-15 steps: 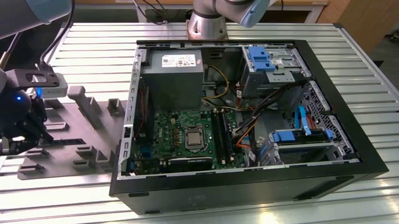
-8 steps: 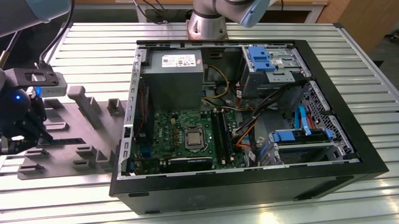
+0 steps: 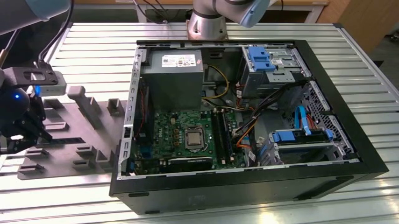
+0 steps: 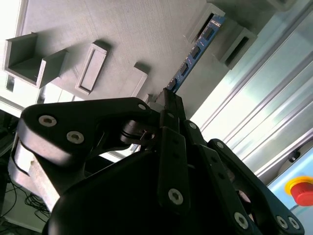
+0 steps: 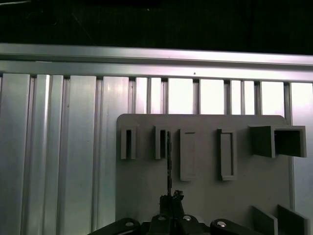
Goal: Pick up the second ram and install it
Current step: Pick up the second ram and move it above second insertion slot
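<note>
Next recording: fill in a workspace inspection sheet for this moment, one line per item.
Surface: slatted aluminium table carrying a grey tray and an open computer case.
Job's things: second ram lies along the tray's slotted blocks; cannot tell if it is lifted.
Clutter: nothing seen.
Grippers: gripper over the tray, fingers shut on the ram's end.
Cables: coloured wires inside the case, beside the motherboard.
Surroundings: red stop button.
</note>
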### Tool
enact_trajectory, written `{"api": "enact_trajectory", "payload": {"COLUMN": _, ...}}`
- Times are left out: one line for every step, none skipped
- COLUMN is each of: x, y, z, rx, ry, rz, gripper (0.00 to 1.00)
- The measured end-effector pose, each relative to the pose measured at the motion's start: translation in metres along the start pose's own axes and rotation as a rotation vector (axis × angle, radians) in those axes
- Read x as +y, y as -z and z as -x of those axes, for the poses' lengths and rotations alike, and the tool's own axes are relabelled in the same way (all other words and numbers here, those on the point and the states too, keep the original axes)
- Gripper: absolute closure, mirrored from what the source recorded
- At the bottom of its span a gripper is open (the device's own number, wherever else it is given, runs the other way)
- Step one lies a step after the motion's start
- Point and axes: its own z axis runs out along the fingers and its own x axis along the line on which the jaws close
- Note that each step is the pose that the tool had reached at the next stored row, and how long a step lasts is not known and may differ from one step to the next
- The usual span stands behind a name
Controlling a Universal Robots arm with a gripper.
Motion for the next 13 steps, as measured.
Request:
{"api": "enact_trajectory", "payload": {"x": 0.0000, "y": 0.0003, "z": 0.0000, "rx": -0.0001, "ry": 0.000, "rz": 0.0000, "gripper": 0.89}}
{"api": "enact_trajectory", "payload": {"x": 0.0000, "y": 0.0006, "z": 0.0000, "rx": -0.0002, "ry": 0.000, "rz": 0.0000, "gripper": 0.89}}
{"api": "enact_trajectory", "payload": {"x": 0.0000, "y": 0.0009, "z": 0.0001, "rx": -0.0004, "ry": 0.000, "rz": 0.0000, "gripper": 0.89}}
{"api": "enact_trajectory", "payload": {"x": 0.0001, "y": 0.0012, "z": 0.0001, "rx": -0.0004, "ry": 0.000, "rz": 0.0000, "gripper": 0.89}}
{"api": "enact_trajectory", "payload": {"x": 0.0001, "y": 0.0015, "z": 0.0001, "rx": -0.0005, "ry": 0.000, "rz": 0.0000, "gripper": 0.89}}
{"api": "enact_trajectory", "payload": {"x": 0.0001, "y": 0.0018, "z": 0.0001, "rx": -0.0007, "ry": 0.000, "rz": 0.0000, "gripper": 0.89}}
{"api": "enact_trajectory", "payload": {"x": 0.0001, "y": 0.0021, "z": 0.0001, "rx": -0.0008, "ry": 0.000, "rz": 0.0000, "gripper": 0.89}}
{"api": "enact_trajectory", "payload": {"x": 0.0001, "y": 0.0023, "z": 0.0001, "rx": -0.0009, "ry": 0.000, "rz": -0.0001, "gripper": 0.89}}
{"api": "enact_trajectory", "payload": {"x": 0.0001, "y": 0.0026, "z": 0.0002, "rx": -0.0011, "ry": 0.000, "rz": 0.0000, "gripper": 0.89}}
{"api": "enact_trajectory", "payload": {"x": 0.0001, "y": 0.0029, "z": 0.0002, "rx": -0.0012, "ry": 0.000, "rz": -0.0001, "gripper": 0.89}}
{"api": "enact_trajectory", "payload": {"x": 0.0001, "y": 0.0032, "z": 0.0002, "rx": -0.0013, "ry": 0.000, "rz": 0.0000, "gripper": 0.89}}
{"api": "enact_trajectory", "payload": {"x": 0.0002, "y": 0.0035, "z": 0.0002, "rx": -0.0013, "ry": 0.000, "rz": 0.0000, "gripper": 0.89}}
{"api": "enact_trajectory", "payload": {"x": 0.0002, "y": 0.0037, "z": 0.0002, "rx": -0.0014, "ry": 0.000, "rz": 0.0000, "gripper": 0.89}}
